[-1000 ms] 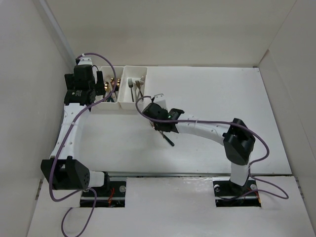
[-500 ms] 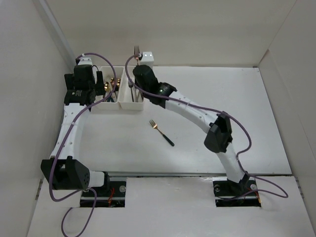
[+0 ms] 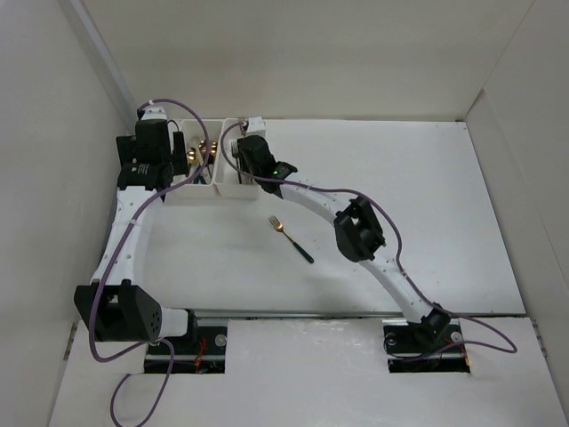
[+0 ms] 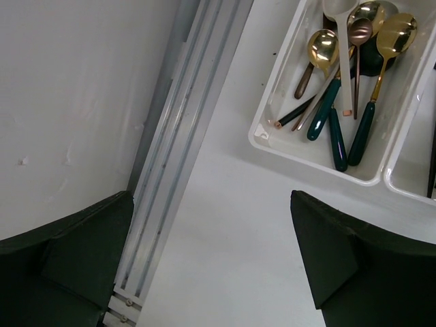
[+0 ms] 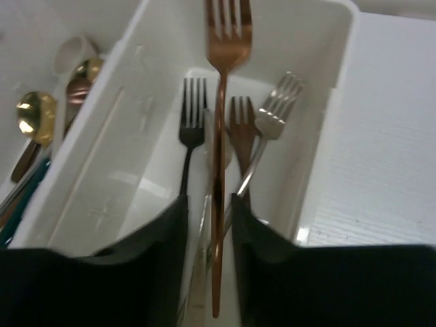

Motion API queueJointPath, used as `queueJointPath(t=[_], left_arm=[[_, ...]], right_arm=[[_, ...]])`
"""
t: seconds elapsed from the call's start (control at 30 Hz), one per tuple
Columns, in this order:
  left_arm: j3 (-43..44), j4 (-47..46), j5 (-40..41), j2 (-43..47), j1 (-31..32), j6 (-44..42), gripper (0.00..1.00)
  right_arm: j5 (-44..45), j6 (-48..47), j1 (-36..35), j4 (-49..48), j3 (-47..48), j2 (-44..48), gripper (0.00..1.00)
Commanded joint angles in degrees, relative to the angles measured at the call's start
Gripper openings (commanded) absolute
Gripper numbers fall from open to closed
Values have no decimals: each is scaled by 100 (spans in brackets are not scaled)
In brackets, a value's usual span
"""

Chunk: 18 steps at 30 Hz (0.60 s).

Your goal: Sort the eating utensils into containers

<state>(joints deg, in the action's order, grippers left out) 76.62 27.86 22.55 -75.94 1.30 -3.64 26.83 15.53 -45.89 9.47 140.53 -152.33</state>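
Two white bins stand side by side at the back left: the left bin (image 3: 191,194) and the right bin (image 3: 233,189). The left bin (image 4: 306,160) holds several spoons (image 4: 354,102), gold and copper, some with dark green handles. The right bin (image 5: 122,157) holds a black fork (image 5: 193,122), a silver fork (image 5: 276,109) and others. My right gripper (image 3: 242,147) hangs over the right bin. Its jaws (image 5: 206,201) stand slightly apart around a copper fork (image 5: 219,136), with a gap on each side. My left gripper (image 3: 180,149) is open and empty (image 4: 211,204) beside the left bin. A copper fork with a black handle (image 3: 291,238) lies on the table.
White walls enclose the table on the left, back and right. A metal rail (image 4: 170,157) runs along the left wall close to the left bin. The right arm's elbow (image 3: 357,229) stretches over the middle of the table, near the lying fork.
My right arm reached from the table's middle to the bins, raised the copper fork, then lowered it over the right bin. The black-handled fork stays on the table. The left arm has not moved.
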Motion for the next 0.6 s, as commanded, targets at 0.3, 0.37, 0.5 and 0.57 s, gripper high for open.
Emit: queueJointPath(t=[0.3,0.37,0.5,0.57], left_arm=[[248,-114,92,-96,19,-40,100],[310,-61,92,-96,19,-40,100],[310,-61,92,-201,-33,-40,100],[310,-61,92,-202,-33,-40,100]], right_arm=[[-959,-752,-245,-133,-2006,2996,98],[-1249,-885,-245,473,-2493,3542,100],[-1086,-658,-245,2845,-3249,3676,100],[-1083,-525,-298,3350,-4214,3911,100]])
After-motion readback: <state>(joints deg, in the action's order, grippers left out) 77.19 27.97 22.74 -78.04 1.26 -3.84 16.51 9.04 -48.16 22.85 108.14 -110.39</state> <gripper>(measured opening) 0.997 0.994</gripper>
